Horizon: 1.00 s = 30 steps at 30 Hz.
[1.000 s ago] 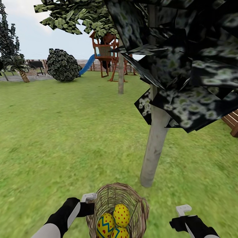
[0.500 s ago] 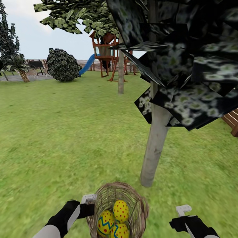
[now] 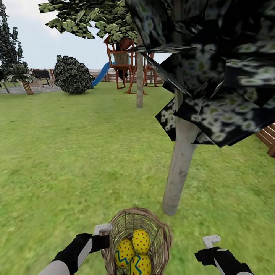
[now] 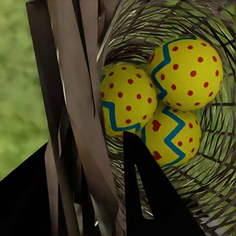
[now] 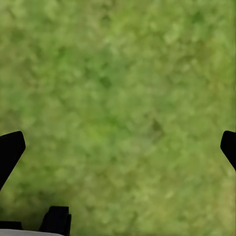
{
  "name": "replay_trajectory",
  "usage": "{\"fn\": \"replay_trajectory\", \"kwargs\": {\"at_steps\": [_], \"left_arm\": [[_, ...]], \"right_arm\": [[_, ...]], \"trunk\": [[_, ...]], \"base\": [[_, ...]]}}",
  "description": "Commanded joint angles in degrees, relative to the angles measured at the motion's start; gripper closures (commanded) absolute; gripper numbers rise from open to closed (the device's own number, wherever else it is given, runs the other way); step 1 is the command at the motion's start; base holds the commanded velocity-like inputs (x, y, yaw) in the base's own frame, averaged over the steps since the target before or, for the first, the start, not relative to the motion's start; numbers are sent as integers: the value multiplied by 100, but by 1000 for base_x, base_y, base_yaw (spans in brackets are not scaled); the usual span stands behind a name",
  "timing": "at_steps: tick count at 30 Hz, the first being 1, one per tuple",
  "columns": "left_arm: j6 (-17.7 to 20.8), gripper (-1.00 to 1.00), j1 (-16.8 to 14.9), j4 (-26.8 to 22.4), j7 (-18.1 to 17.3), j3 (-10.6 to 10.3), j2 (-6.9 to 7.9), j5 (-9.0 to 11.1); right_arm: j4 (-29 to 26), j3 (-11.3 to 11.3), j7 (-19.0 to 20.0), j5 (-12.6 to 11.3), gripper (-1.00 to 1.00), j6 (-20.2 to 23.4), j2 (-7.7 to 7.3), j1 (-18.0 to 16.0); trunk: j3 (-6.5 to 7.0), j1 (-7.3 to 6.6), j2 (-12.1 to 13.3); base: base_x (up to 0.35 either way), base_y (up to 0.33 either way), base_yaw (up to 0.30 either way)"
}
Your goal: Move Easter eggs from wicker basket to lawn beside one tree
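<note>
Basket (image 3: 135, 240) edging farther up since earlier frame, eggs (image 3: 133, 250) rolling inside. Left end effector (image 3: 104, 236) pinching near-left rim; right end effector (image 3: 209, 247) spread wide, empty. Tree (image 3: 178, 168) just beyond. Risk: tilting basket spilling eggs, rolling across lawn (image 3: 76, 152).

Three eggs (image 3: 136, 252) in the basket (image 3: 160, 238), just before the tree (image 3: 179, 168), held above the lawn (image 3: 68, 152)
</note>
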Motion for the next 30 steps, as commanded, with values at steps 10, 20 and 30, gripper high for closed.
{"fn": "replay_trajectory", "kwargs": {"at_steps": [10,20,30], "left_arm": [[41,100,-2,-8,-6,211,2,51],[41,100,-2,-8,-6,216,2,51],[41,100,-2,-8,-6,216,14,51]], "right_arm": [[-14,-48,45,49,-100,22,4,-3],[-97,-560,4013,35,-100,4,-907,-3],[-620,-2608,4683,39,-100,34,-1520,-3]], "trunk": [[-186,220,-407],[-365,440,-808],[-545,660,-1209]], "base": [[0,0,0],[0,0,0],[0,0,0]]}}
